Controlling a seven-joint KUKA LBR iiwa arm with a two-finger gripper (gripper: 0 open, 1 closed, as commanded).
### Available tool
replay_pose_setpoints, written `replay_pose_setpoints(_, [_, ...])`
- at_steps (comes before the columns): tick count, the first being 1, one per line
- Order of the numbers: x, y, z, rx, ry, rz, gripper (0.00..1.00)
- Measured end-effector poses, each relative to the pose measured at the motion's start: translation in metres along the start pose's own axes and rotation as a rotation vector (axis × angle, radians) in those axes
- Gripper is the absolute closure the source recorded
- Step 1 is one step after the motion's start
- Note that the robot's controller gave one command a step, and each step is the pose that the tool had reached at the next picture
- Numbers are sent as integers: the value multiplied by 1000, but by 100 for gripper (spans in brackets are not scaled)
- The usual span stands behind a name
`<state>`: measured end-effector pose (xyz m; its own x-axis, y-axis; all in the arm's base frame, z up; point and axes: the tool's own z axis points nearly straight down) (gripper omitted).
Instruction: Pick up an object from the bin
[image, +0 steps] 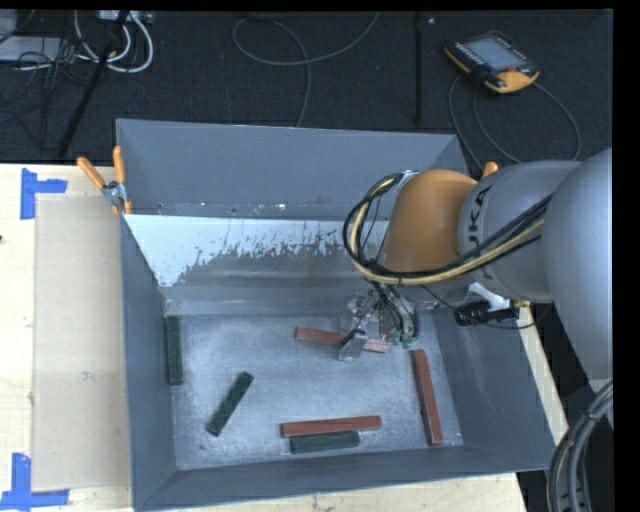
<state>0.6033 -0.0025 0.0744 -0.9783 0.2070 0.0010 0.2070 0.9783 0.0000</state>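
My gripper (353, 344) is low over the bin floor, right of the middle and below the orange wrist cover. It stands over the right part of a short reddish-brown bar (318, 336) that lies almost level on the floor. A paler, pinkish end of that bar (377, 346) shows just to the gripper's right. A longer reddish-brown bar (427, 396) lies close by, running down along the right wall.
At the front lie a reddish-brown bar (331, 426) and a dark green bar (324, 441), side by side. A green bar (229, 403) lies tilted at the front left. Another dark green bar (173, 350) lies along the left wall.
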Motion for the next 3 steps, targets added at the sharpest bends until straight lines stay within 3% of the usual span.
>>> replay_pose_setpoints(1, [0,0,0,0,0,0,100])
replay_pose_setpoints(2, [20,-14,-129,0,-2,-32,100])
replay_pose_setpoints(3, [20,-14,-128,0,-2,-32,100])
